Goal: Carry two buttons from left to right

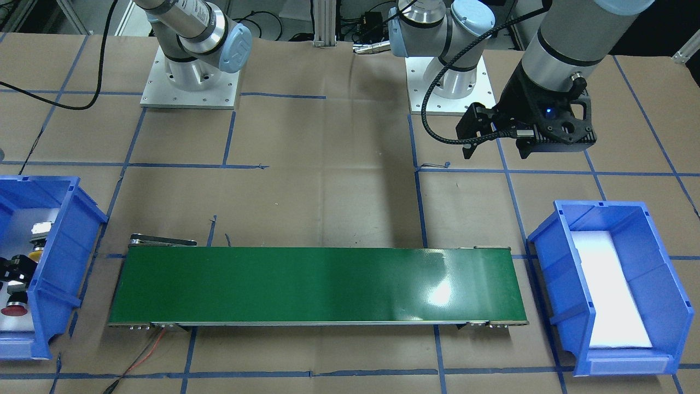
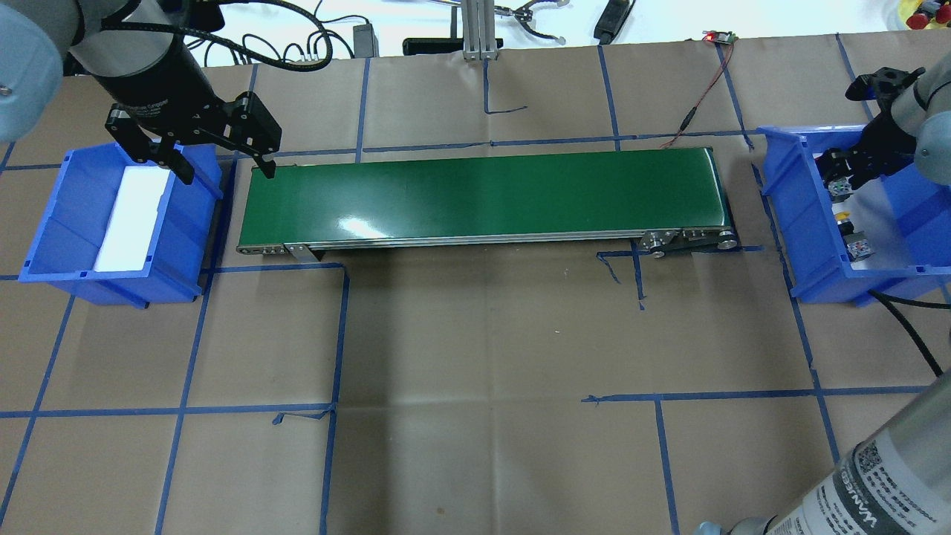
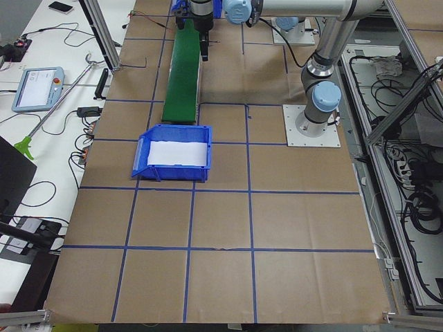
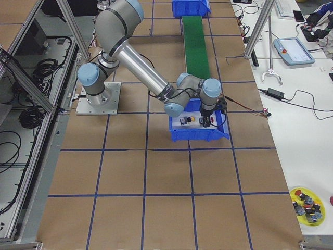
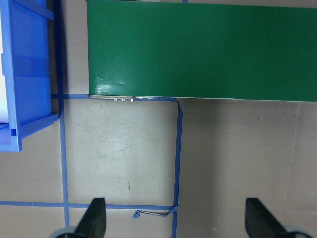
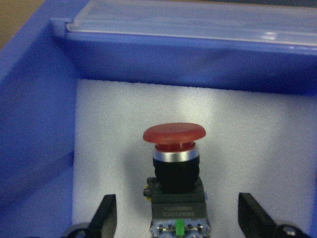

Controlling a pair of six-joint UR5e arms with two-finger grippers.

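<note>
The red button (image 6: 174,148) is seen on the white foam inside the blue bin (image 2: 806,223) at the right end of the tabletop (image 2: 483,371) in the overhead view. The yellow button (image 2: 843,217) is held in the same bin, just beside the red one. The right gripper (image 6: 178,215) is lowered into this bin; its fingers (image 6: 106,213) are spread wide on either side of the red button, and no contact with it is seen. The left gripper (image 5: 177,218) is held above the tabletop at the left end, between the empty blue bin (image 2: 52,215) and the near end of the green conveyor belt (image 2: 483,189). Its fingers (image 5: 96,215) are spread apart and nothing is gripped between them. The empty bin is lined with a white foam sheet (image 2: 134,215). The belt is laid between the two bins, and nothing is carried on it.
</note>
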